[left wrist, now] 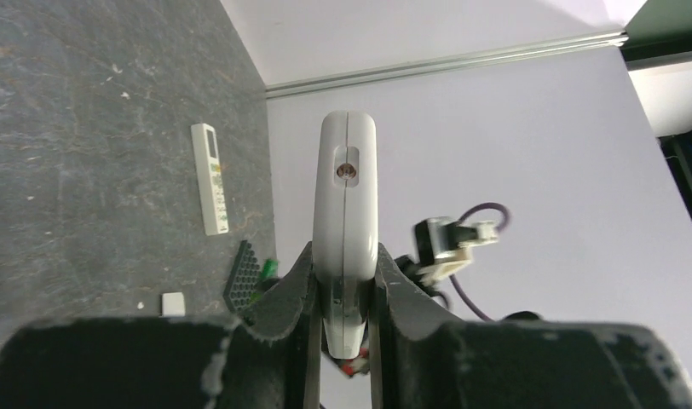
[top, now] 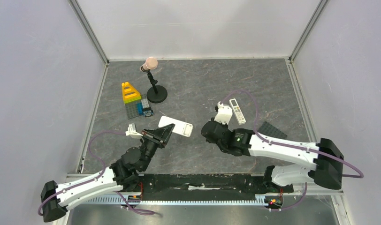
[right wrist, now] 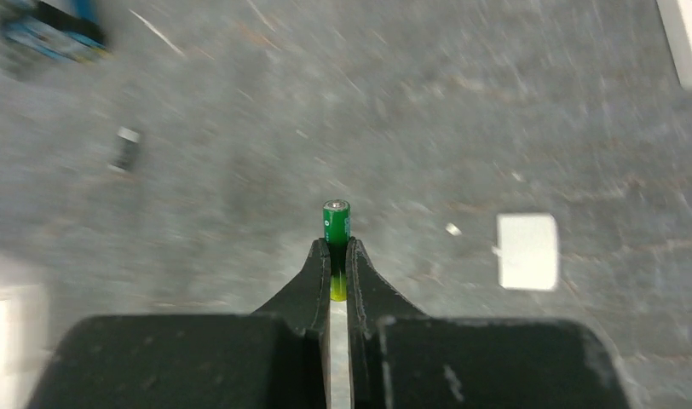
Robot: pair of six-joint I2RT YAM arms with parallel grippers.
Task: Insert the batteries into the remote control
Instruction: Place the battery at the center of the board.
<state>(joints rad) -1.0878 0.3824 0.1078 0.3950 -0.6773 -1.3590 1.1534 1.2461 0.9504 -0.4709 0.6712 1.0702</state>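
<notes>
R gripper (right wrist: 338,256) jaws pinched green battery (right wrist: 336,220) by its lower end, above table (right wrist: 496,102). L gripper (left wrist: 346,273) jaws clamped remote control (left wrist: 348,196) edge-on. Step prob: insertion approach. Next needs compartment facing R arm, polarity aligned.

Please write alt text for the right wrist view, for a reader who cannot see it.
The right gripper is shut on a green battery, which sticks out beyond it above the grey table. The picture is blurred; a small white piece lies on the table to the right.
</notes>
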